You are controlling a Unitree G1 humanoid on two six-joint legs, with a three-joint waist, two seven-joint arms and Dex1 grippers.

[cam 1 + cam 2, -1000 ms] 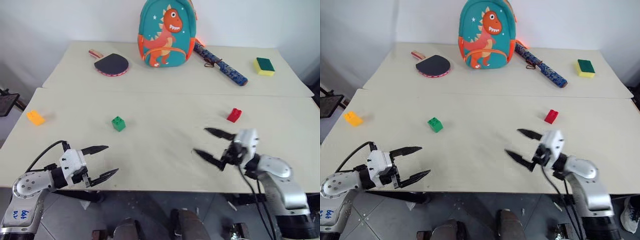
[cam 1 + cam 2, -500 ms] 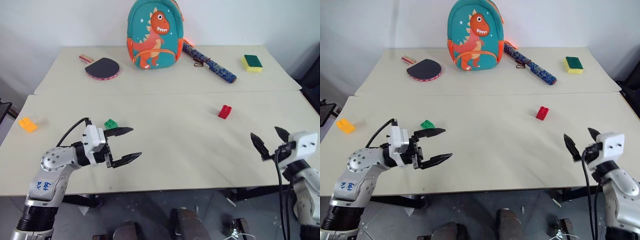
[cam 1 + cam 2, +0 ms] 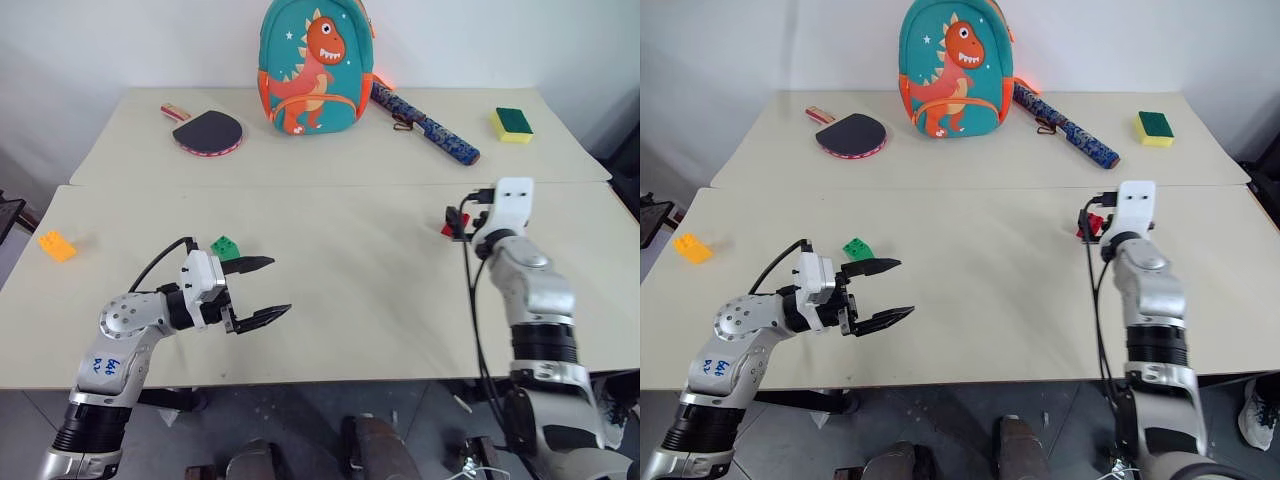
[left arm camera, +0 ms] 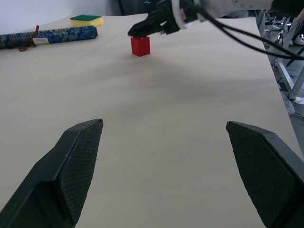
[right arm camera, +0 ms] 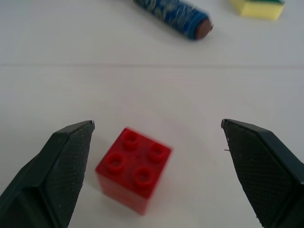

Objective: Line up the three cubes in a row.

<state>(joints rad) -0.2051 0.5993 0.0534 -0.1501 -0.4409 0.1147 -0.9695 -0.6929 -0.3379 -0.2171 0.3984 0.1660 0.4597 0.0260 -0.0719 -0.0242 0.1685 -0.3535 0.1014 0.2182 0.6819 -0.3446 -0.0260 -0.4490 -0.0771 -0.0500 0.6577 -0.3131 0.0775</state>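
The right claw [image 5: 156,166] has swung out from the near edge of the worktop [image 3: 350,300] and now hangs over the red cube [image 5: 134,168], jaws wide, the cube between its fingers [image 5: 66,161] but untouched. The left claw [image 3: 255,292] has come in toward the middle and hovers just beside the green cube [image 3: 225,247], jaws wide too, gripping nothing. The orange cube [image 3: 57,245] sits well apart by the far left edge. All three lie on the near worktop, spread wide and not in a row. The reach suggests the red cube is the first pick: closing on it looks like the next move, then carrying it toward the green one.
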